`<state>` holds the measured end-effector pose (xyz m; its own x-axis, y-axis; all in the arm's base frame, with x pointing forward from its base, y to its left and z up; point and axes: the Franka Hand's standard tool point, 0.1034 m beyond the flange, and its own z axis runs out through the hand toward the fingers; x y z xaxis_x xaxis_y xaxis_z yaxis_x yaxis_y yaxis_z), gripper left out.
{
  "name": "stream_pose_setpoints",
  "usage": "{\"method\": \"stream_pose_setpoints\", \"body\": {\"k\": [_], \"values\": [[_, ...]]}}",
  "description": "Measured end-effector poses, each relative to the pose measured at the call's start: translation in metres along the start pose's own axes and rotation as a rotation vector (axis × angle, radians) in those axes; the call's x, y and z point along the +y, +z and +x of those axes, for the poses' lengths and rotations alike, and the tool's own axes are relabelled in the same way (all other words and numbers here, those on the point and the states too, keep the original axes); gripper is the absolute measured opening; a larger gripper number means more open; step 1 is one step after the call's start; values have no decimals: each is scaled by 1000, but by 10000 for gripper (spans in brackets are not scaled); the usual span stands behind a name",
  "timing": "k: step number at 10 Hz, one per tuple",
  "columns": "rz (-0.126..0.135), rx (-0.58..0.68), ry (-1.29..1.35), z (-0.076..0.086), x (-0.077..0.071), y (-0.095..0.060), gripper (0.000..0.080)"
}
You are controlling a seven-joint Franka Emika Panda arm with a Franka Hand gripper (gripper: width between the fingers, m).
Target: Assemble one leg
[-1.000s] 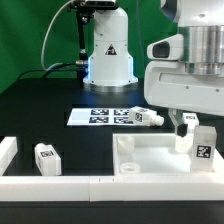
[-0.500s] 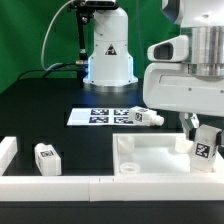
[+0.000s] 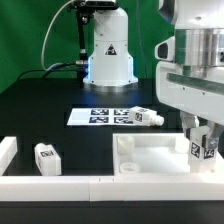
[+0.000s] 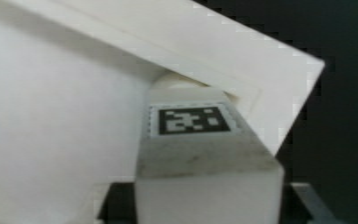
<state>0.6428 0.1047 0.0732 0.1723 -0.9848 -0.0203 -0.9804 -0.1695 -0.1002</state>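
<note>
My gripper (image 3: 201, 133) is shut on a leg (image 3: 203, 148), a stubby white block with a square tag, and holds it upright at the corner of the large white tabletop (image 3: 150, 156) on the exterior view's right. In the wrist view the held leg (image 4: 197, 150) stands between my dark fingers (image 4: 302, 203) with its tag facing the camera, its end against the tabletop's corner (image 4: 87, 90). A second leg (image 3: 45, 157) lies on its side at the exterior view's left. A third leg (image 3: 146, 117) lies by the marker board (image 3: 100, 116).
A white rail (image 3: 50, 186) runs along the front edge, with a raised end at the exterior view's left. The robot's base (image 3: 108, 55) stands at the back, in front of a green backdrop.
My gripper has closed on the leg at the tabletop's corner. The other legs have not moved.
</note>
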Motion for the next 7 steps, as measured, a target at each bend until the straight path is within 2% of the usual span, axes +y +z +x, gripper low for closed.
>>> {"method": "stream_pose_setpoints", "body": {"k": [1,3,4,6,7], "values": [[3,-14,188,-2,1,0,292],[21,-49,399,-5,0,0,292],[17,-55,504,-8,1,0,291],[16,-51,511,-8,1,0,291],[16,-51,483,-8,1,1,375]]}}
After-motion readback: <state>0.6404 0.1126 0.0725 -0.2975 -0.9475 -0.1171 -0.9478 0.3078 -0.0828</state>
